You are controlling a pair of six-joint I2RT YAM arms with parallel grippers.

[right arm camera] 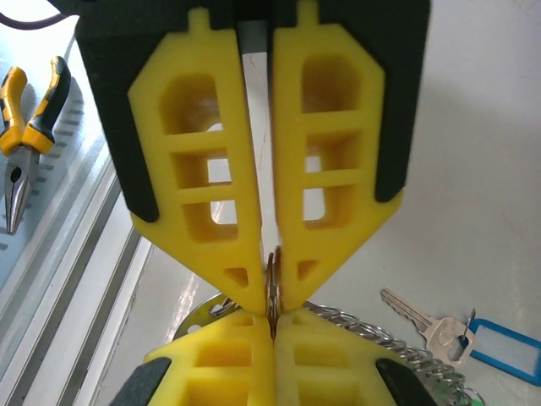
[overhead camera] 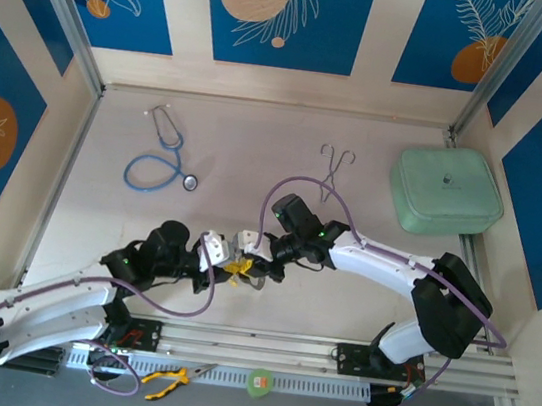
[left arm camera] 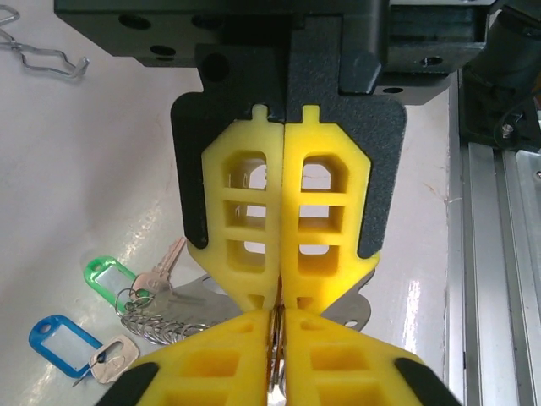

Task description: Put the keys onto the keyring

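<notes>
In the left wrist view the left gripper (left arm camera: 276, 342) hangs from the top edge with its yellow fingers (left arm camera: 211, 365) pressed together. They pinch the thin edge of the silvery-white oval metal keyring (left arm camera: 208, 290) at the centre of the frame. The right gripper (left arm camera: 281, 292) meets it from below, tip to tip, its jaws likewise closed on the same edge. The keyring's beaded chain (left arm camera: 161, 323) trails to the lower left onto the white table (left arm camera: 76, 169). Just beside the chain lie a small silver key (left arm camera: 161, 269) next to a green plastic tag (left arm camera: 106, 275) and, further towards the lower left corner, a second small key (left arm camera: 114, 355) touching a blue plastic tag (left arm camera: 55, 342). Whether either key is threaded on the keyring cannot be told. In the top view a mint-green rounded case (overhead camera: 446, 190) sits closed at the upper right, well apart from the grippers, its contents hidden.
</notes>
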